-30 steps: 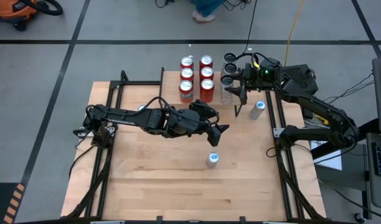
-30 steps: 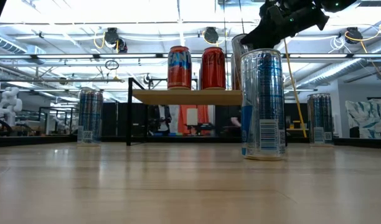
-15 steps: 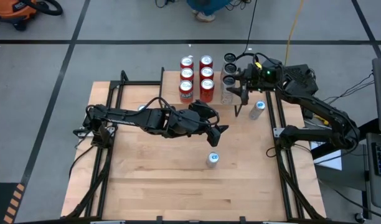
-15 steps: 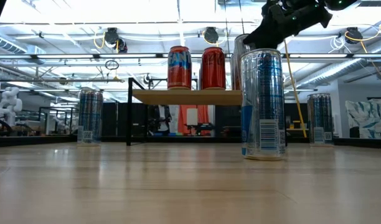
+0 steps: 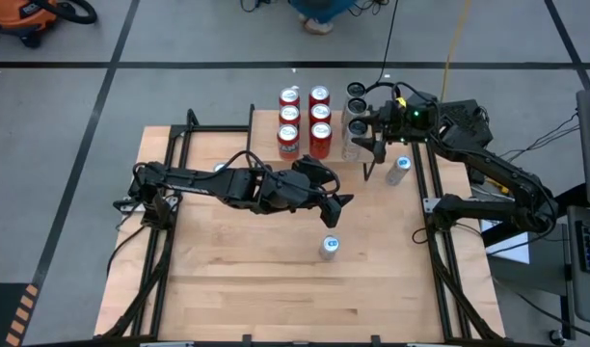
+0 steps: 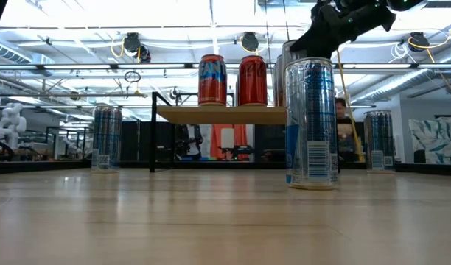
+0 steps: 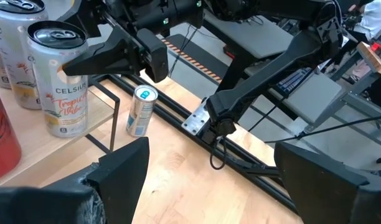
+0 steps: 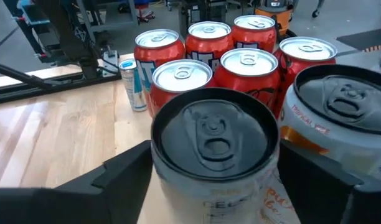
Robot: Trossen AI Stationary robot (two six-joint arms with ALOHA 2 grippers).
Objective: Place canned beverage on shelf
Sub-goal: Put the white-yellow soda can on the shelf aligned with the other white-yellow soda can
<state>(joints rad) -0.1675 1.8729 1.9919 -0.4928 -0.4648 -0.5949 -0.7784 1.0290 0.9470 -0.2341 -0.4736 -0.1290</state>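
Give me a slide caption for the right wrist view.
Right tool straddling a black-topped Celsius can on the shelf beside six red cans.

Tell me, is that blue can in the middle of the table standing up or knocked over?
Upright: the blue can shows its round top from above and stands tall in the low view.

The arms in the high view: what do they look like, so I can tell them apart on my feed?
Both arms are matte black, jointed, with loose black cables looped along them. The left arm ends in a hand with two dark, flat, tapered fingers. The right arm carries a small green light near its wrist above its hand, and its base stands by the table's right edge.
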